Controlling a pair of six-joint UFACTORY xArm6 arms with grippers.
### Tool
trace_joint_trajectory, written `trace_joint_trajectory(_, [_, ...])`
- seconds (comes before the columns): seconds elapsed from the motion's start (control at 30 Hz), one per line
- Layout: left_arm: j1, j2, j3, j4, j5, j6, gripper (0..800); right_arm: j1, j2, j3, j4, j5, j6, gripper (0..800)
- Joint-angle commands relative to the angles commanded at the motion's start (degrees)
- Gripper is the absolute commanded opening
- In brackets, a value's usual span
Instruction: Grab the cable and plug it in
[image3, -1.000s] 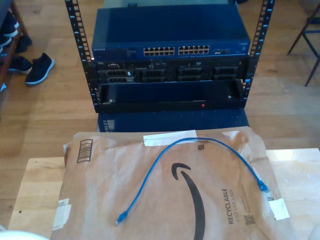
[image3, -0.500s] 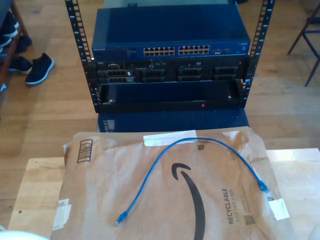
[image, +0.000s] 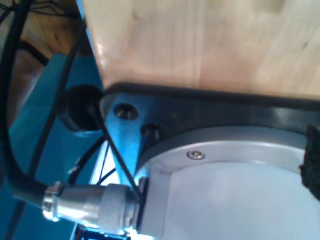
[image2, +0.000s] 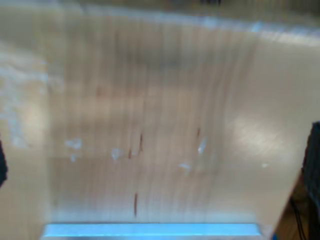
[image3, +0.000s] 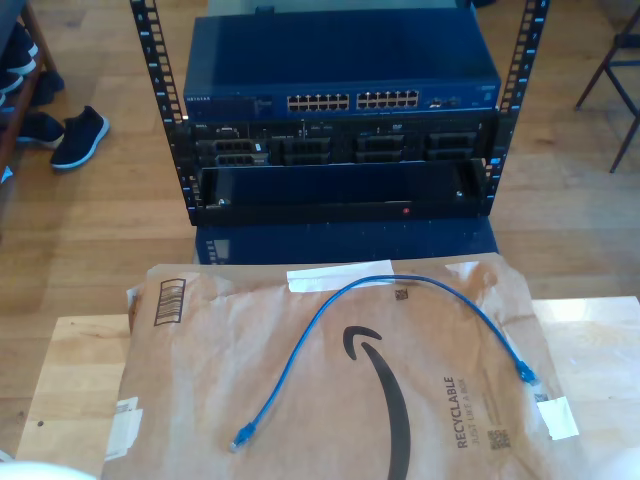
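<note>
Cable (image3: 522, 367): lying loose in an arch on the brown paper mailer (image3: 200, 370), one plug (image3: 241, 437) resting toward the exterior view's lower left, the other plug (image3: 526, 375) toward its right.
Mailer: lying flat on the wooden table (image3: 75, 370).
Rack (image3: 340, 110): standing beyond the table's far edge, blue switch (image3: 340, 70) sitting on top, rows of ports facing the camera.
First tool: pointing close at a pale wooden edge (image: 210, 45) and a round metal base (image: 235, 190) with a grey connector (image: 95, 207); opening impossible to tell.
Second tool: facing a blurred pale wooden surface (image2: 150, 125); opening impossible to tell, nothing seen held.
Shoes (image3: 75, 135): sitting on the floor at the exterior view's left.
</note>
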Motion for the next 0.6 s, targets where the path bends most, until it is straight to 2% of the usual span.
trace_joint_trajectory(0.13, [-0.9,-0.4,-4.5,-0.2,6.7,-4.0,799,6.2,0.1,-3.7,-0.1,0.7,4.0,794])
trace_joint_trajectory(0.23, [-4.9,-0.6,-6.5,-0.1,11.6,-5.7,799,9.2,0.4,-5.8,-0.1,0.7,5.9,794])
trace_joint_trajectory(0.37, [-9.2,-0.7,-12.8,-0.3,17.0,-6.6,799,17.2,0.5,-9.0,-0.1,0.5,12.3,794])
trace_joint_trajectory(0.47, [-13.7,-0.8,-15.7,-1.0,18.0,-12.0,799,23.5,1.1,-11.8,0.0,0.5,19.3,794])
trace_joint_trajectory(0.6, [-22.5,-0.8,-20.1,-5.5,18.1,-21.8,799,34.9,2.2,-14.2,-0.1,0.5,28.7,794])
